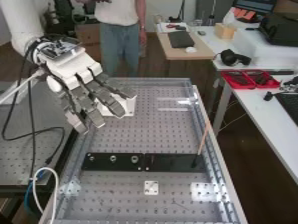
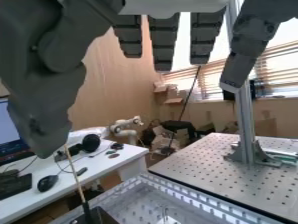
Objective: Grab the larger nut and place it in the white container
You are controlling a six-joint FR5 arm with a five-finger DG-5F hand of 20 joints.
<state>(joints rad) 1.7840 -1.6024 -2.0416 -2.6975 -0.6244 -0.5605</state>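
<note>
The hand (image 1: 72, 68) is held open above the perforated bench (image 1: 169, 107), its dark grey fingers (image 2: 201, 37) nearly straight, only lightly bent, and spaced apart. Nothing is gripped by it; whether the white container (image 1: 128, 106) is brushed by the fingertips cannot be told, as that container is partly covered by them in the high view.

With twelve o'clock taken as the far end of the high view, the white arm (image 1: 18, 22) is brought in from between ten and eleven o'clock. The hand is tilted downward, with its white back in sight and its fingers aimed towards five o'clock.

The larger nut (image 1: 113, 158) is seated on the flat black bar (image 1: 103, 165), between the smaller nut (image 1: 91, 158) at its nine o'clock and the bearing (image 1: 134, 159) at its three o'clock. From the larger nut, the white container is found just past twelve o'clock, well apart from it, and the hand between eleven and twelve. A thin stick (image 1: 203, 136) is seen standing at a slant between two and three o'clock.
</note>
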